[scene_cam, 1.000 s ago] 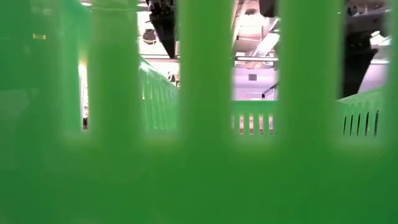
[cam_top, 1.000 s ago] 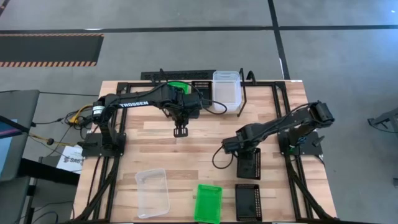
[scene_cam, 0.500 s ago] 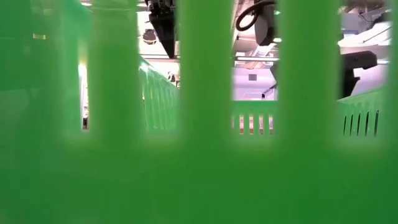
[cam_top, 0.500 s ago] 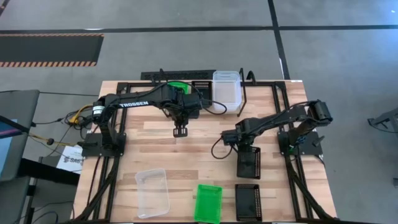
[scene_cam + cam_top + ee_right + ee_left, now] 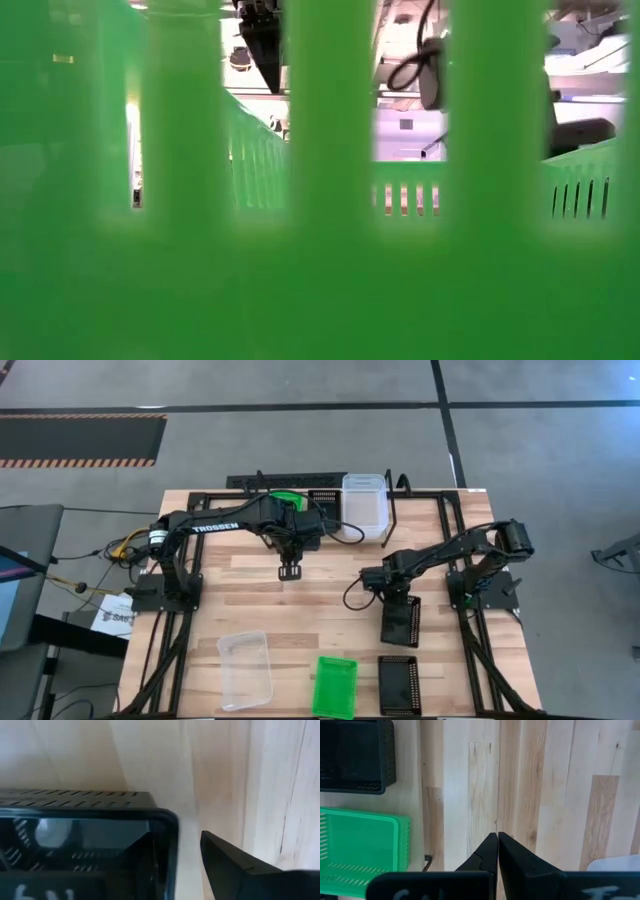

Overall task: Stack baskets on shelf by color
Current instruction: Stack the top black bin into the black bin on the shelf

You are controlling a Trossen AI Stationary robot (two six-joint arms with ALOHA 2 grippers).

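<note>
My right gripper (image 5: 385, 588) is right of the table's middle, closing on a black mesh basket (image 5: 401, 622). My left gripper (image 5: 290, 571) hangs shut over bare wood in front of the shelf (image 5: 392, 520), touching nothing. On the shelf at the far edge sit a green basket (image 5: 288, 500), a black one (image 5: 325, 498) and a clear one (image 5: 364, 506). The left wrist view shows the shelf's green basket (image 5: 360, 850) and black basket (image 5: 355, 755). Near the front edge lie a clear basket (image 5: 245, 668), a green one (image 5: 335, 686) and a black one (image 5: 399, 685). My right gripper (image 5: 176, 836) straddles the rim of the black basket's end wall (image 5: 167, 827), close to a corner. One finger (image 5: 142, 855) is inside the basket and the other (image 5: 227, 860) outside. The fingers come from above, pointing down. Whether the basket's near end touches the table does not show.
The low view is almost filled by the slatted wall of a green basket (image 5: 320, 200) standing right against that camera. Open wood lies between the two grippers and left of the front clear basket. The arms' black frame rails run along the left and right table edges.
My right gripper has moved down and a little toward the far edge, to the black basket's far end. The basket's near end has stayed about where it was.
</note>
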